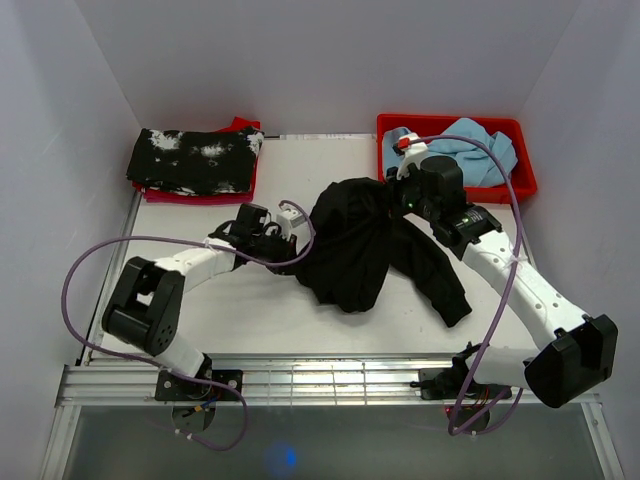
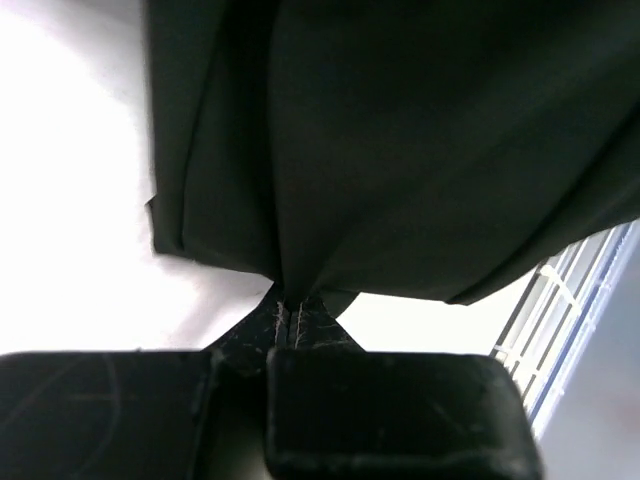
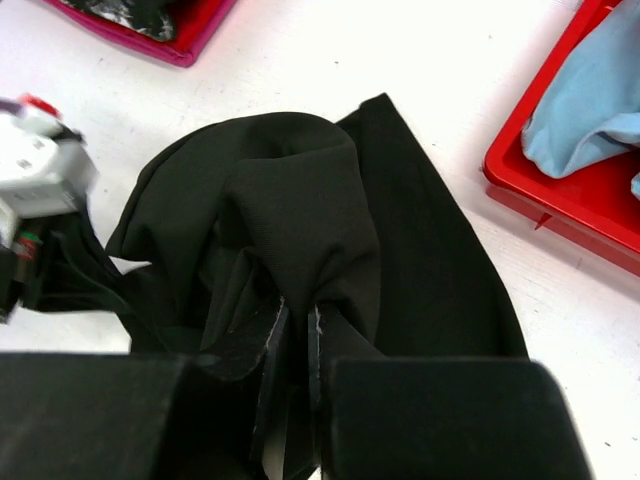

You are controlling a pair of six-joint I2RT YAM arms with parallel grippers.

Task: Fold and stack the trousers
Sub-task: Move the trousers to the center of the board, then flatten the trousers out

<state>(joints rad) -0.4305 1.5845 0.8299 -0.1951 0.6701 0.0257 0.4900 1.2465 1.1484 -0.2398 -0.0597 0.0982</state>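
Pinching trousers (image 1: 360, 250) with left hand (image 2: 290, 318) and right hand (image 3: 300, 335).
Both clenched on fabric; looks soft, limp, light; best held at edges.

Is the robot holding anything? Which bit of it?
Yes, the black trousers. The left end effector pinches a fold at the heap's left edge, and the right end effector pinches bunched cloth at its far right side.

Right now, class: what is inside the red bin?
A crumpled light-blue cloth lies in the red bin. The right arm covers the bin's near-left corner, so anything there, or beneath the cloth, cannot be seen.
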